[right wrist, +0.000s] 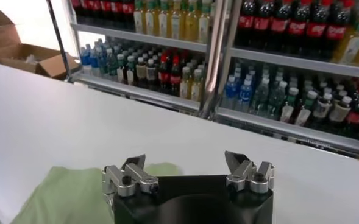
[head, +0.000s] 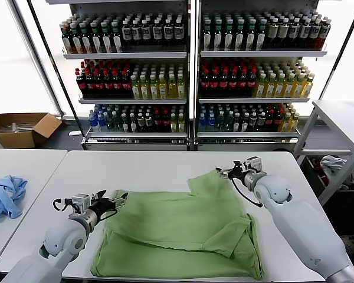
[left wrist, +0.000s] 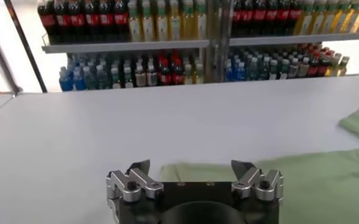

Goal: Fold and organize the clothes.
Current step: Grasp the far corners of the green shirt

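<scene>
Gaping empty: left end effector (head: 119,199), right end effector (head: 222,173), over shirt (head: 183,236).

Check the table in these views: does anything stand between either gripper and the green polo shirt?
Nothing visible does. The left gripper sits open at the polo shirt edge, and the right gripper is open at its far corner. The blue garment lies apart on the neighbouring table.

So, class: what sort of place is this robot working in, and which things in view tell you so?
Probably a mock shop or retail test lab: shelves of bottled drinks line the back, while a plain white table holds a green shirt, and an open cardboard box sits on the floor.
</scene>
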### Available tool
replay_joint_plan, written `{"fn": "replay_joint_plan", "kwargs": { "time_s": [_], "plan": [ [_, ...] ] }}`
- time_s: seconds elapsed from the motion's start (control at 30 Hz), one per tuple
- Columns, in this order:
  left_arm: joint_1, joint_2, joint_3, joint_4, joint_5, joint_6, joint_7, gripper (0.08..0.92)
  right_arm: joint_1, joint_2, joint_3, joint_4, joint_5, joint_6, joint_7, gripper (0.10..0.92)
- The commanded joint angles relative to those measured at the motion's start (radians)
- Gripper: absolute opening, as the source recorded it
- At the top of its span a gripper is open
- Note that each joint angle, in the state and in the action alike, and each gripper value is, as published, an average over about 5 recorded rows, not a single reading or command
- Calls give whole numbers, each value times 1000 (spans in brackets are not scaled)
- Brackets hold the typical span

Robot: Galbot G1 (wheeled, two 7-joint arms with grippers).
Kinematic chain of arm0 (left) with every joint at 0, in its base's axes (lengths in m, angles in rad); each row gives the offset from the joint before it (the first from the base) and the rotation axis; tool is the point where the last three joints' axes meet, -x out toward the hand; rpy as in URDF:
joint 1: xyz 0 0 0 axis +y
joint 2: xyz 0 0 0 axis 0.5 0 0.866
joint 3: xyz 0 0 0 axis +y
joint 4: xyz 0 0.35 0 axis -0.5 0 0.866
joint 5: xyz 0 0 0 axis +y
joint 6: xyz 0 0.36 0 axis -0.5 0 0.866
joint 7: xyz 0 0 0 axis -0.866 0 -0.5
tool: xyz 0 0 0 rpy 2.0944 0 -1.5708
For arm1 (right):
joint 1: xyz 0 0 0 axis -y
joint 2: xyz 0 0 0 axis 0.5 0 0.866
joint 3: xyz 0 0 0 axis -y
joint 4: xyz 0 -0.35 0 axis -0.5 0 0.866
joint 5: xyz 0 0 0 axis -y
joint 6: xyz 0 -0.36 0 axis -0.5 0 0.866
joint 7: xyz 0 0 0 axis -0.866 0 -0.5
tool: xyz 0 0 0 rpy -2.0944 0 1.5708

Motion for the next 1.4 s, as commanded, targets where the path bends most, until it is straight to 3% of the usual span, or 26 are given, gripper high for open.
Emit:
{"fn": "replay_joint_plan", "kwargs": {
  "time_s": [0.03, 0.47, 0.77, 1.4],
  "plan": [
    [-37, -15, 6, 88, -6, 23, 26, 823, 55, 32, -51, -70, -20, -12, -33, 823],
    [-82, -41, 8, 190, -3, 17, 45, 823, 28, 45, -38, -80, -30, -11, -38, 823],
    [-44, -47, 9, 154, 15, 7, 71, 810, 9, 51, -43, -86, -30, -11, -57, 801],
    [-5, -38, 15, 94, 42, -52, 108, 256, -70, 30, -1, -21, -43, 30, -61, 275]
  ]
}}
